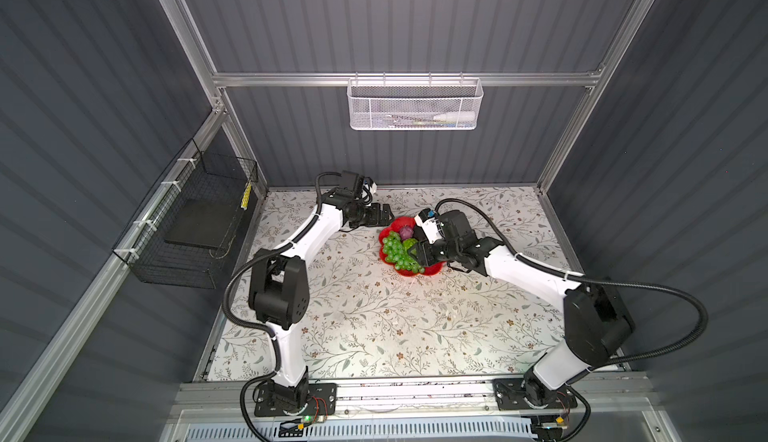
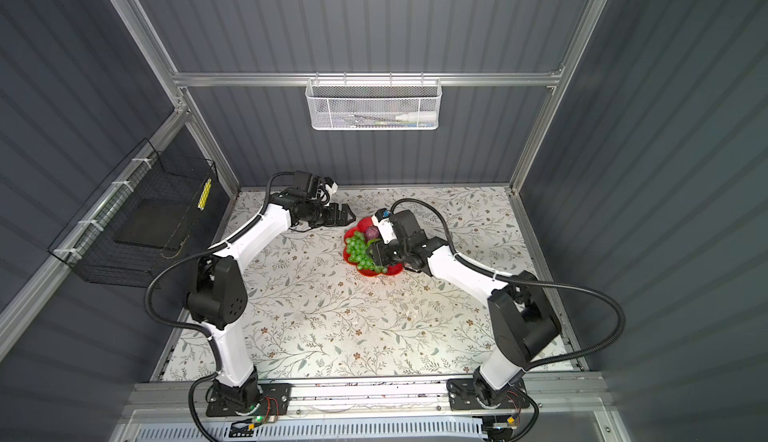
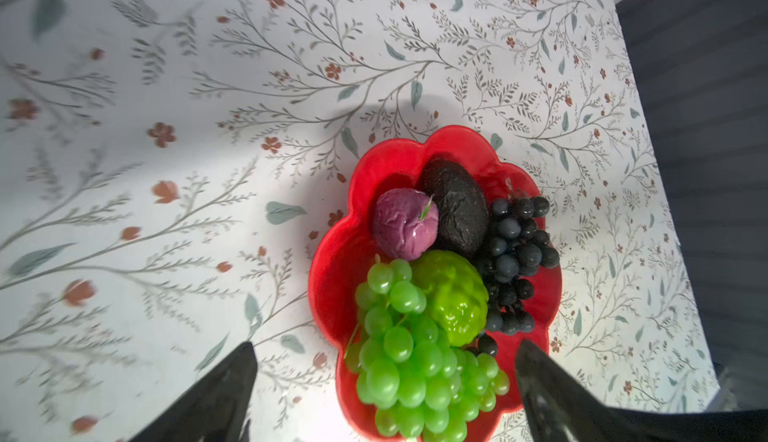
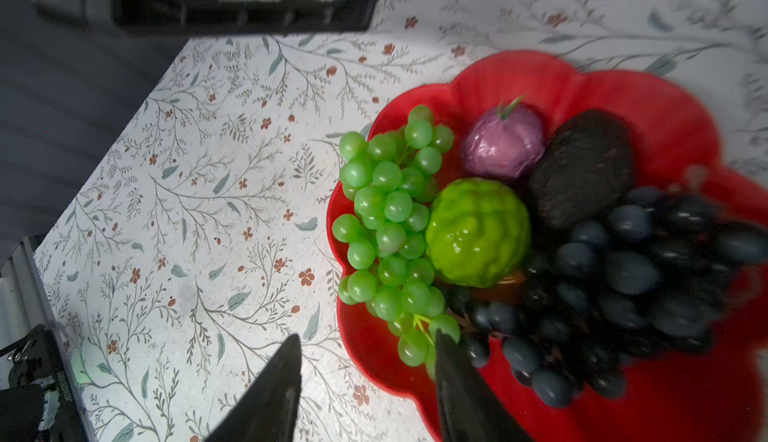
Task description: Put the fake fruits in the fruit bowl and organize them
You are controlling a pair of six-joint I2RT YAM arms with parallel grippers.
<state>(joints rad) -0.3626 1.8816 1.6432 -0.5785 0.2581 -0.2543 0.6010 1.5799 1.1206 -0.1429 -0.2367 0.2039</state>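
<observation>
Both grippers are standing open with nothing between their fingers. The left gripper (image 3: 385, 344) is hanging, spread wide, just beside the far left edge of the shallow glossy red petal-shaped plastic bowl (image 3: 332, 253). The right gripper (image 4: 368, 336) is hovering low over the bowl's right side in both top views, less widely parted.

The white counter (image 1: 374, 315), printed with leaves and small flowers, is carrying the bowl toward its far middle, between the two arms. All five plastic fruits are lying inside the bowl.

The long bunch of bright green grapes (image 3: 399, 352) is stretching along the rim on the left arm's side. One right fingertip is showing right at its end, and I cannot tell whether it is touching. The long bunch of dark purple-black grapes (image 3: 511, 253) is running along the opposite side. The dark brown-black oval avocado (image 3: 457, 207) is resting against that dark bunch at the far end. The bright green bumpy ball (image 3: 453, 294) is sitting in the middle, touching both bunches. The small round purple fruit (image 3: 405, 224) is nestling beside the avocado.
</observation>
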